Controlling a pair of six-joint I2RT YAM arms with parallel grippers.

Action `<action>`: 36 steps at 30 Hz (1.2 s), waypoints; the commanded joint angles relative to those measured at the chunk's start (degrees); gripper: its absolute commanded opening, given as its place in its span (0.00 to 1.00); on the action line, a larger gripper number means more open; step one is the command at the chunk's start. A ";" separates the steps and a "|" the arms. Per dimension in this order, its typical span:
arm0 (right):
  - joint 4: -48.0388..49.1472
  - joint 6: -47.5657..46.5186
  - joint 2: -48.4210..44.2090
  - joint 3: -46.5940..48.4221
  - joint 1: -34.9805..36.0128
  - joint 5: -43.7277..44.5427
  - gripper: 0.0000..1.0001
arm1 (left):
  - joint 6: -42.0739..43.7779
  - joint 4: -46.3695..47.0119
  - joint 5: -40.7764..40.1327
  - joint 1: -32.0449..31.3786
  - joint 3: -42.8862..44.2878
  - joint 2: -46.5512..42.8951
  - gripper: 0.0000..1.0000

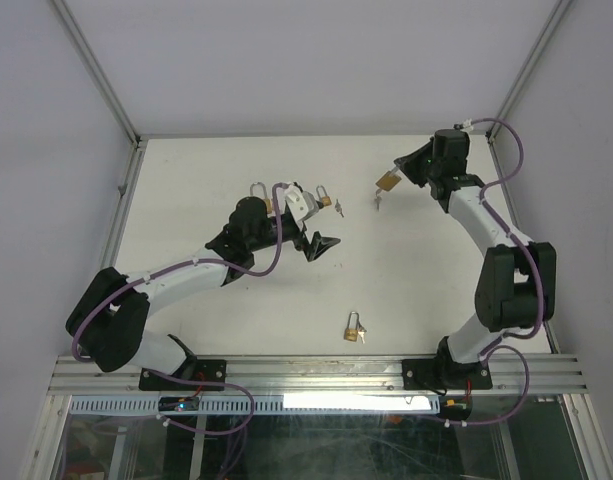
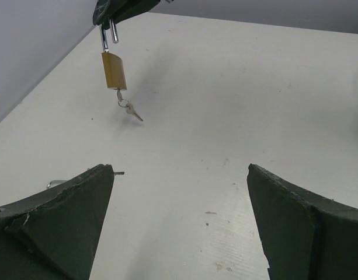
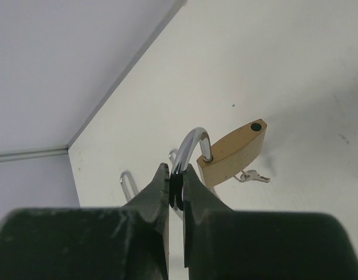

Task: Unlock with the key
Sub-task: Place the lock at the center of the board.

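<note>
A brass padlock (image 1: 387, 181) hangs above the far right of the table from my right gripper (image 1: 398, 172). In the right wrist view that gripper (image 3: 176, 169) is shut on the silver shackle (image 3: 192, 146). One leg of the shackle is out of the brass body (image 3: 232, 153), leaving an empty hole. A small key (image 3: 253, 175) dangles below the body. My left gripper (image 1: 319, 232) is open near the table's middle. In its own view it (image 2: 181, 169) holds nothing, and the hanging padlock (image 2: 113, 70) with the key (image 2: 131, 109) is far ahead at upper left.
Two more padlocks (image 1: 258, 192) (image 1: 324, 197) lie on the white table (image 1: 416, 290) just behind the left gripper. A third padlock (image 1: 354, 328) with keys lies near the front edge. Metal frame rails (image 1: 116, 230) border the table.
</note>
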 commanded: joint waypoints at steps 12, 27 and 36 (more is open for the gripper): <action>22.91 2.49 2.47 -9.74 -10.46 -16.98 0.00 | 1.37 -0.84 0.44 0.82 3.00 -0.09 0.99; 22.70 3.18 -11.51 -33.21 -18.05 -18.77 0.00 | -0.34 0.48 1.44 0.95 4.35 2.36 0.99; 14.88 -4.37 -12.77 -33.99 -23.23 -23.76 0.35 | -0.52 0.65 0.93 0.97 4.17 1.86 0.99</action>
